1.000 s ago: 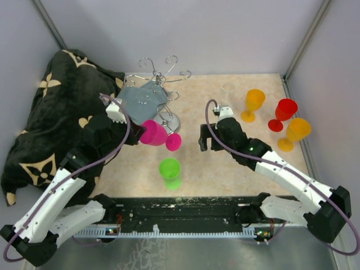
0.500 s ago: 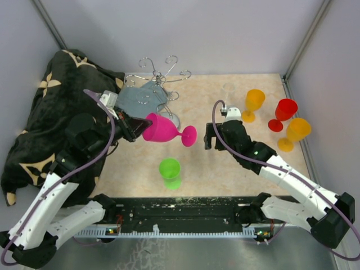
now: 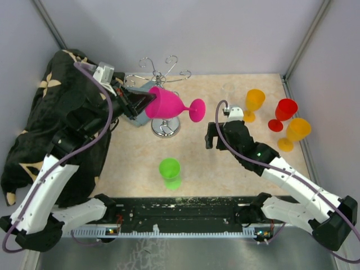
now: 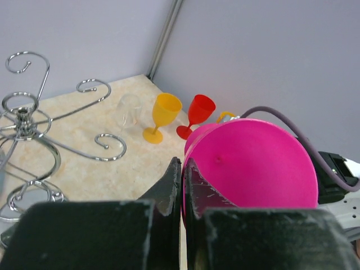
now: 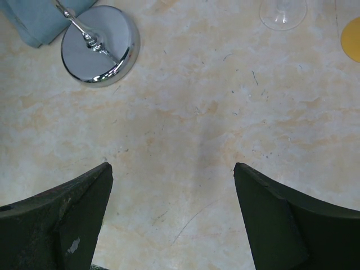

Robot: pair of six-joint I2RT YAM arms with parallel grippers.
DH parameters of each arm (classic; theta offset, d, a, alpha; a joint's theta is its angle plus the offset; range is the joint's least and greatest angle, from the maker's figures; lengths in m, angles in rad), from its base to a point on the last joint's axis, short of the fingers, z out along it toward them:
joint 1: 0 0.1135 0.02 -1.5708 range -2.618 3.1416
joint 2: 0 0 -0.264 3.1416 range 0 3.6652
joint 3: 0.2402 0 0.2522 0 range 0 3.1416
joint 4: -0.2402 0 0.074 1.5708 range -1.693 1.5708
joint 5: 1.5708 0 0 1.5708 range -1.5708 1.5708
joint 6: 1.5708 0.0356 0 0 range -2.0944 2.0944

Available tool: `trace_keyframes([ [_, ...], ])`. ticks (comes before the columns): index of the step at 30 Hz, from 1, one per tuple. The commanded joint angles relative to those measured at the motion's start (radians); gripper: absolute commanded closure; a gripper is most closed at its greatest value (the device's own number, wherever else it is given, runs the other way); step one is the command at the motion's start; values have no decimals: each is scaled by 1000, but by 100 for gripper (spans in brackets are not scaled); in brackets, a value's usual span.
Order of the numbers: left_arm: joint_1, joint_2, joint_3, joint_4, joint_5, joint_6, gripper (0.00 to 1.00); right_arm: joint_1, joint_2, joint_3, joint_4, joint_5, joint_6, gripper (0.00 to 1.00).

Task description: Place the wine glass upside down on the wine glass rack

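Note:
My left gripper (image 3: 147,98) is shut on the rim of a magenta wine glass (image 3: 169,104), held on its side in the air with its foot pointing right. In the left wrist view the gripper (image 4: 184,167) pinches the rim of the magenta glass (image 4: 253,163). The silver wire wine glass rack (image 3: 163,73) stands behind and under it, its round shiny base (image 3: 166,126) below the bowl. The rack's loop arms (image 4: 34,112) show left of the glass. My right gripper (image 3: 212,135) is open and empty over bare table, right of the rack base (image 5: 100,44).
A green glass (image 3: 169,169) stands near the front. A clear glass (image 3: 228,90), two orange glasses (image 3: 254,102) (image 3: 296,132) and a red one (image 3: 284,111) stand at the right. A grey-blue cloth (image 3: 138,98) lies by the rack. A black patterned blanket (image 3: 50,124) covers the left.
My left arm has lifted the magenta glass up and back toward the rack, keeping it on its side. My right gripper has drawn slightly right.

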Motion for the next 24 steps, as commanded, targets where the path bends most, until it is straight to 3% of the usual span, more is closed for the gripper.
trace_keyframes([
  [1, 34, 87, 110, 59, 48, 62, 100, 4, -44, 0, 20, 28, 11, 12],
  [8, 312, 242, 233, 233, 335, -81, 100, 4, -73, -1, 5, 25, 8, 12],
  [13, 393, 323, 233, 381, 473, -210, 100, 4, -88, 17, 11, 16, 0, 12],
  [19, 500, 367, 77, 831, 662, -598, 100, 4, -82, 71, 76, -13, -43, 12],
  [24, 515, 395, 35, 1061, 719, -773, 100, -9, -48, 167, 121, -28, -78, 11],
])
